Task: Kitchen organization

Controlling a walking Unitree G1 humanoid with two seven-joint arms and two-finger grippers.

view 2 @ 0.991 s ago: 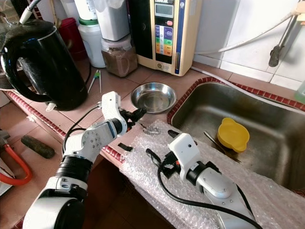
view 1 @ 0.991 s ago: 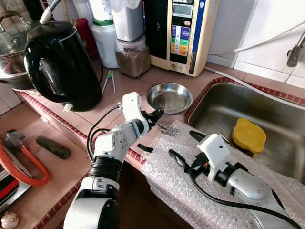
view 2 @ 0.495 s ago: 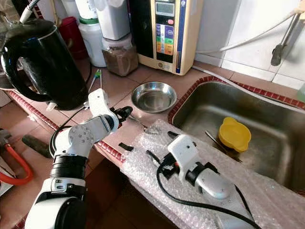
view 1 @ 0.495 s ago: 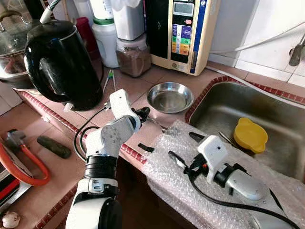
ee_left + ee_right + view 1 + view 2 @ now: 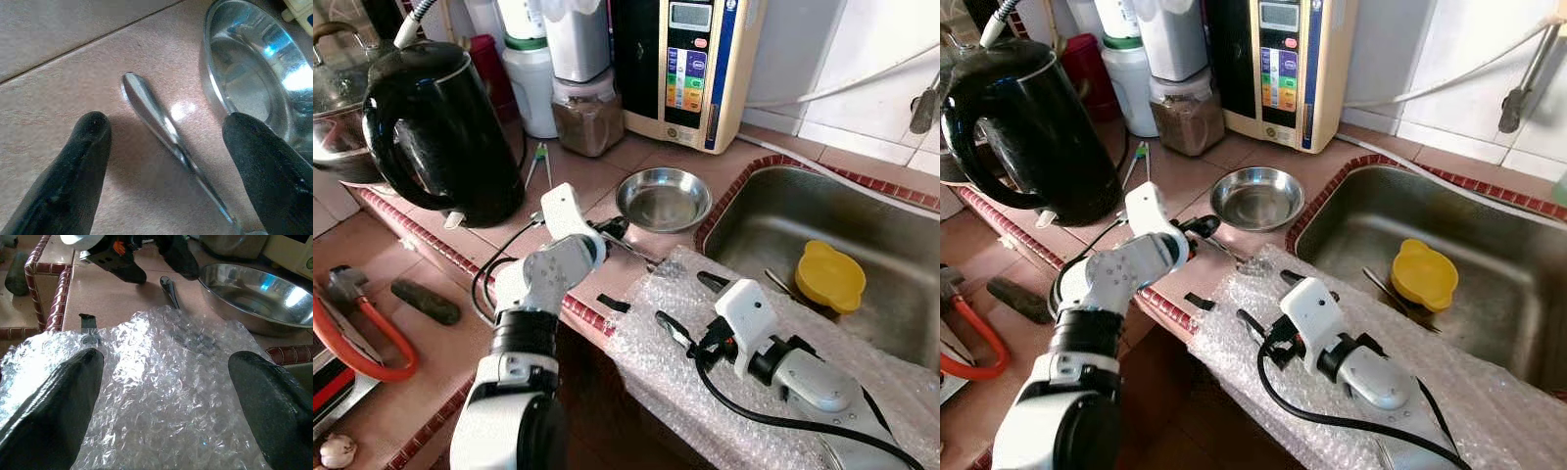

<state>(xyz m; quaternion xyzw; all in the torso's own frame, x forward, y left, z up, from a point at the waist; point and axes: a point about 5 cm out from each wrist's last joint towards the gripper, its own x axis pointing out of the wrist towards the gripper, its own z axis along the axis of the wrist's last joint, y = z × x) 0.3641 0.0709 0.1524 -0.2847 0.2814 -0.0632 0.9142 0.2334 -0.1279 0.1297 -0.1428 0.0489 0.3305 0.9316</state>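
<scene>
1. I have the left tool [image 5: 164,147] spread open astride the spoon [image 5: 161,122] handle on the tabletop [image 5: 597,181], beside the steel bowl [image 5: 663,199]; I judge the grasp is next: lower, then pinch.
2. The right tool [image 5: 171,401] hovers open over the bubble wrap [image 5: 161,377].
3. The dispenser [image 5: 690,64] lettering is too small to read.
</scene>
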